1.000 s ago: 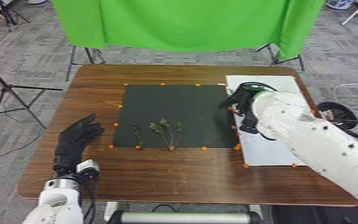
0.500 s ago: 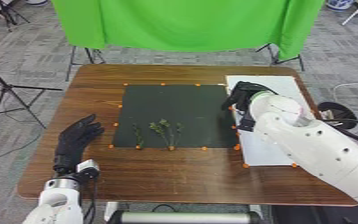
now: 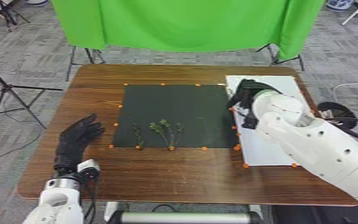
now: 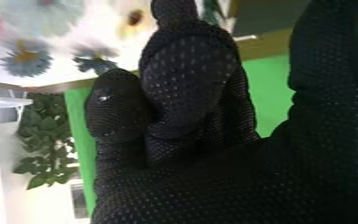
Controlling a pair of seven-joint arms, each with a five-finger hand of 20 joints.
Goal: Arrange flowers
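Over the border between the dark mat (image 3: pixel 162 102) and the white board (image 3: pixel 269 150), my right hand (image 3: pixel 248 92) hangs in the head view. In the right wrist view this hand (image 4: pixel 193 70) is open, its fingers loosely bent and the thumb apart from them. Beyond the fingers, a blue flower (image 4: pixel 26 57), a grey-blue one (image 4: pixel 94 60) and a yellowish one (image 4: pixel 135 19) lie on the white board. Green sprigs (image 3: pixel 165 131) lie near the mat's front edge. My left hand (image 3: pixel 73 140) rests open left of the mat.
Orange markers (image 3: pixel 205 148) line the mat and board on the brown table (image 3: pixel 175 175). A green cloth (image 3: pixel 189 25) hangs behind the table's far edge. The white right arm (image 3: pixel 322 145) passes over the board's front right part.
My right hand has shifted slightly to the right, from the mat's edge toward the board. The left hand and the sprigs have stayed in place.
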